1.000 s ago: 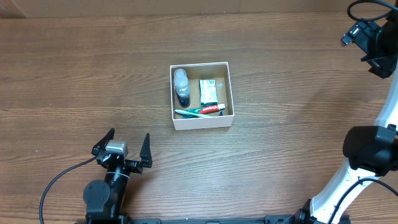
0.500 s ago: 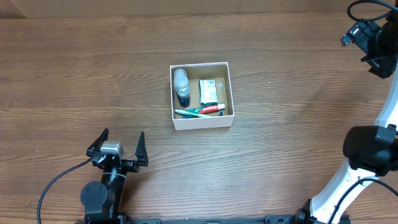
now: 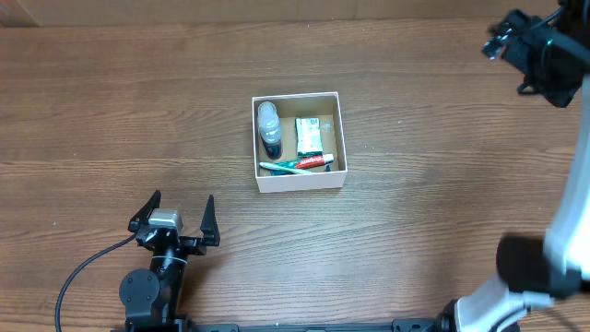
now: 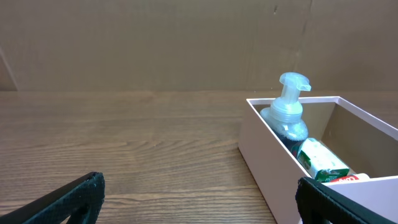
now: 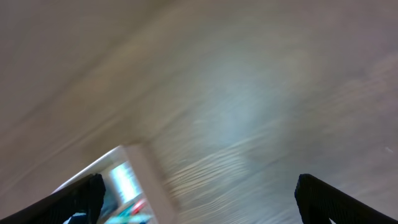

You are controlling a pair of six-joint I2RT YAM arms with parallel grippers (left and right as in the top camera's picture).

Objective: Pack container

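Observation:
The container (image 3: 298, 183) is a square white box with a tan inside at the table's middle. In it lie a pump bottle (image 3: 268, 127), a green-white packet (image 3: 309, 135) and a toothpaste tube with a toothbrush (image 3: 297, 164). My left gripper (image 3: 173, 218) is open and empty near the front edge, left of the box. Its wrist view shows the box wall (image 4: 267, 171) and the pump bottle (image 4: 289, 116) at right. My right gripper (image 3: 516, 44) is raised at the far right corner, open and empty. Its blurred wrist view shows the box (image 5: 142, 177) at lower left.
A brown wooden table (image 3: 129, 111) lies all round the box. A cardboard wall (image 4: 155, 43) stands behind the table's far edge. A black cable (image 3: 78, 277) trails from the left arm's base.
The left gripper has hardly moved and now stays still. The right arm has swung left and its wrist view is blurred by motion. The box's contents are unchanged.

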